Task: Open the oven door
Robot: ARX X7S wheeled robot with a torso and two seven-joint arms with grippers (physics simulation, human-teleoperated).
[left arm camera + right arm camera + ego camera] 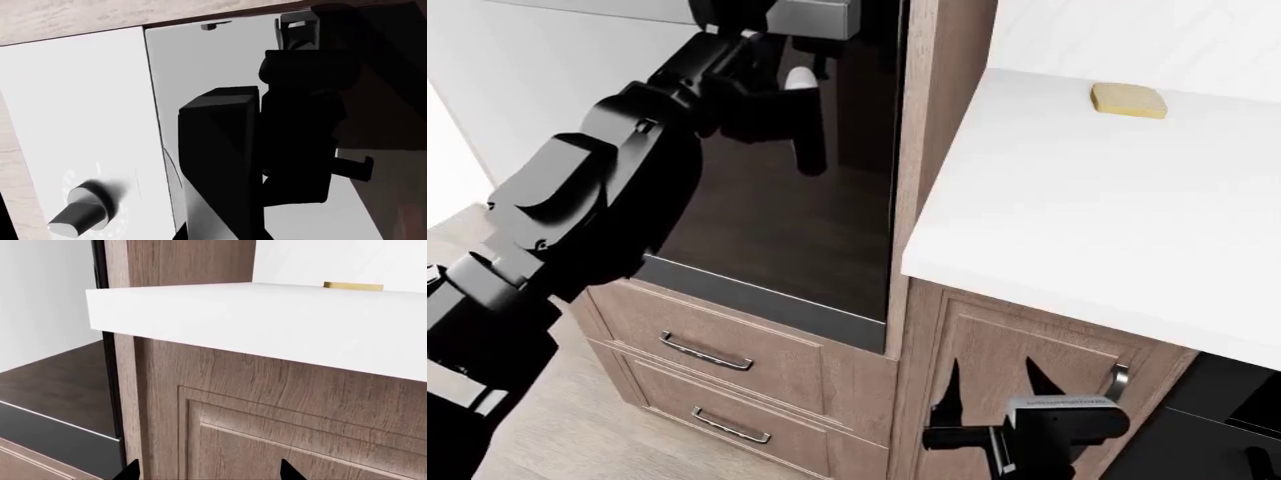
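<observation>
The oven door, a glossy dark glass panel, stands in the wooden cabinet column beside the white countertop. The left gripper is up at the door's top edge; whether its jaws grip anything cannot be told. The right gripper hangs spread and empty before the cabinet door.

Head camera looks forward and down from above, taking in the oven door, the white countertop and both arms. Left wrist camera sits very close to the oven's upper front, near a steel knob. Right wrist camera faces the cabinet door from close, below the countertop edge; head and right wrist views share the countertop and a yellow block.
</observation>
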